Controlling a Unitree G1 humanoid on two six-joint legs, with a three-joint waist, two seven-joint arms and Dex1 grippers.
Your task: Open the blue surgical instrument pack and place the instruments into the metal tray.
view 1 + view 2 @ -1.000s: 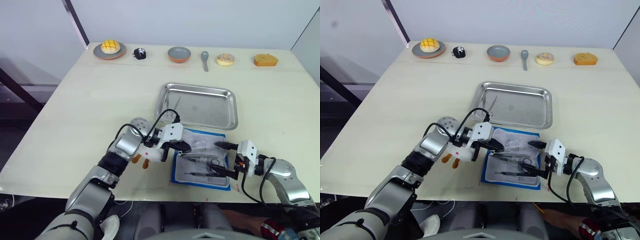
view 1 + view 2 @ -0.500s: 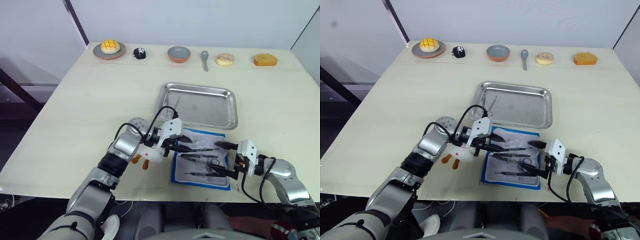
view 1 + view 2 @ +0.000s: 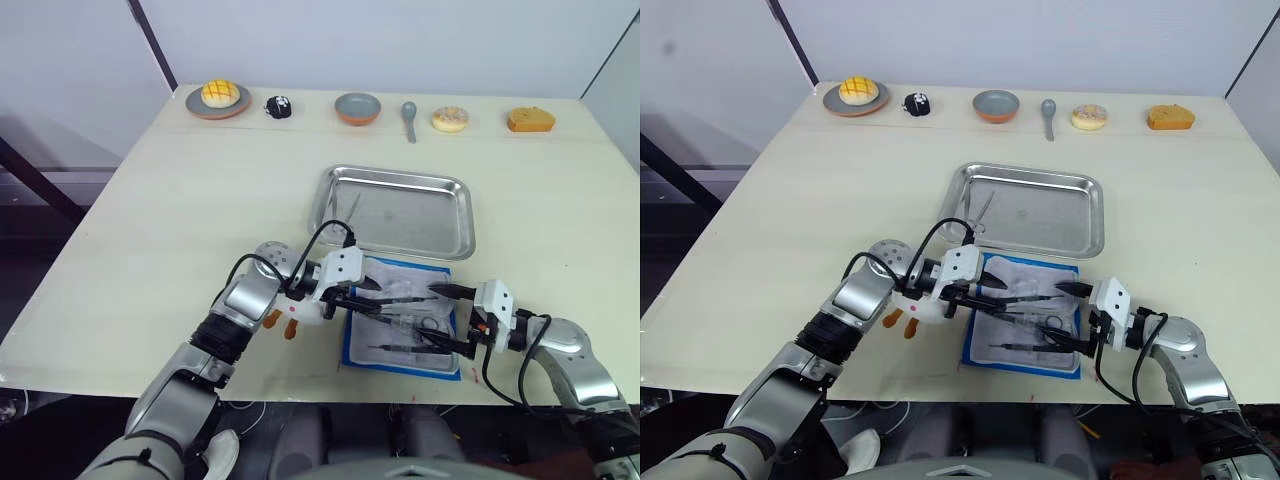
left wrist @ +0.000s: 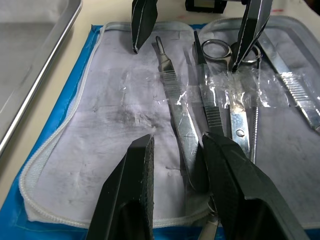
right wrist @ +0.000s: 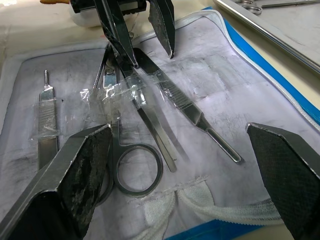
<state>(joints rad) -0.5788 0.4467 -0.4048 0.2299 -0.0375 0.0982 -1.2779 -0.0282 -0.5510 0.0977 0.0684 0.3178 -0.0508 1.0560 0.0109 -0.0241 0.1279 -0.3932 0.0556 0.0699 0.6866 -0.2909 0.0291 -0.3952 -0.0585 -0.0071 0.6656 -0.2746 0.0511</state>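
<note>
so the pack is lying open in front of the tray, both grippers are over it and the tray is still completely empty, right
Not quite: the metal tray is not empty. The left eye view shows one pair of scissors already in it. The blue pack does lie open, with the left gripper and right gripper over it.

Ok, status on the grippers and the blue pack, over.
Left gripper open over slim silver instruments. Right gripper open. Flat blue fabric pack lies open. One pair of scissors in shiny steel tray.

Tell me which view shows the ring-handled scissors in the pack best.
The right wrist view: the scissors lie close up, one ring whole, blades under clear film. The left wrist view shows them partly behind the right gripper's finger. The eye views show them small.
</note>
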